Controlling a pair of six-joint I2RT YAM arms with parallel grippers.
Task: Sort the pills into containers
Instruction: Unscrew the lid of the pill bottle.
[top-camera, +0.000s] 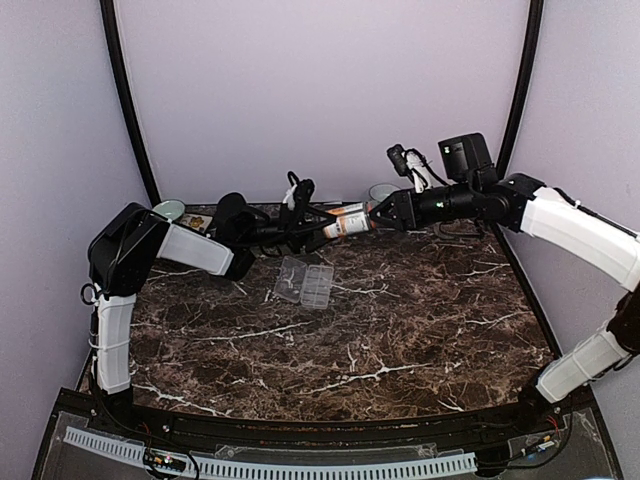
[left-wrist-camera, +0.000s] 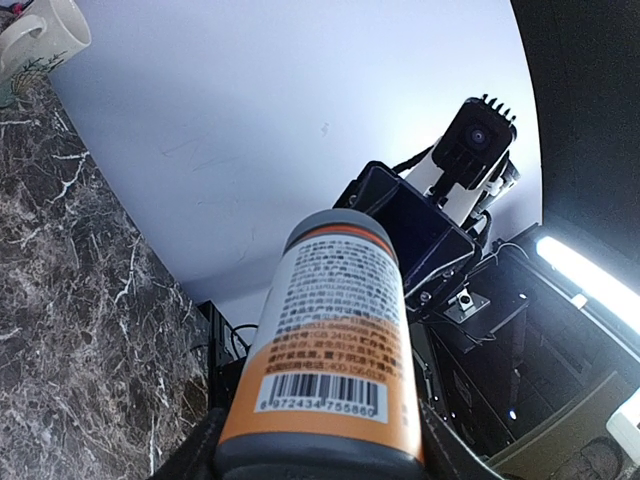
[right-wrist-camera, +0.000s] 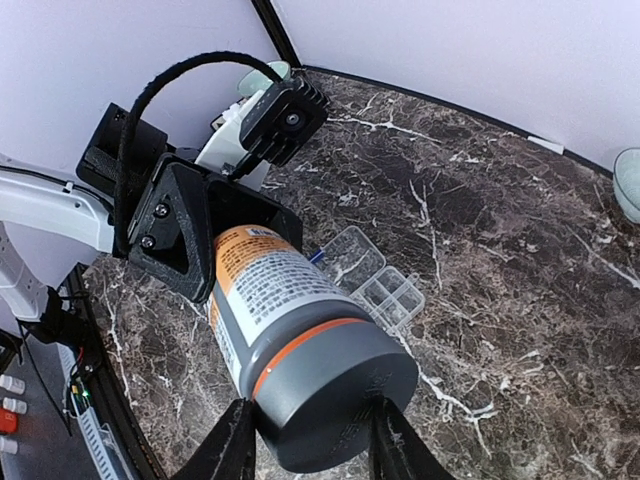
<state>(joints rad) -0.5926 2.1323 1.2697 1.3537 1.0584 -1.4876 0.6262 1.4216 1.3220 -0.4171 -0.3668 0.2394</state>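
A grey-capped white-and-orange bottle (top-camera: 347, 220) hangs level above the back of the table, held by my left arm alone. My left gripper (left-wrist-camera: 320, 445) is shut on its base end, barcode label (left-wrist-camera: 318, 393) facing the camera. My right gripper (right-wrist-camera: 310, 432) has a finger on each side of the grey cap (right-wrist-camera: 335, 390), not yet shut on it. The clear organizer box (top-camera: 305, 282) lies open on the marble below, its containers (right-wrist-camera: 392, 295) next to the flipped-back lid. No pills show in any view.
A cream mug (left-wrist-camera: 40, 35) stands at the table's back right. A pale bowl (right-wrist-camera: 630, 180) sits at the back right, near the wall. The dark marble tabletop (top-camera: 400, 340) stretches toward the arm bases.
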